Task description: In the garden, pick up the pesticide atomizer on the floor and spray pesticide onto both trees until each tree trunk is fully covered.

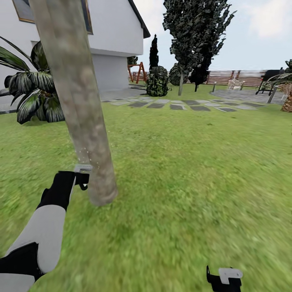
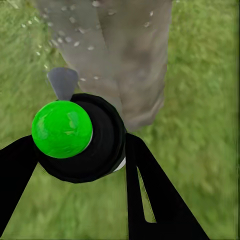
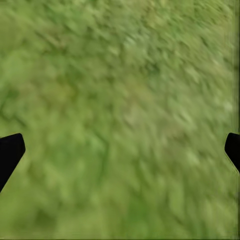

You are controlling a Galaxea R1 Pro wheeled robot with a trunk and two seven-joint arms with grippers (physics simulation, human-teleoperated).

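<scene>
Left wrist view: left jaws grip atomizer [image 2: 75, 137] misting trunk [image 2: 125, 55]; right wrist view: right jaws open.

No legible text or labels.

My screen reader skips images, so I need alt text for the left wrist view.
The left gripper holds the black, green-capped atomizer with its nozzle aimed at a pale tree trunk. Whitish pesticide specks dot the trunk above green grass.
</scene>
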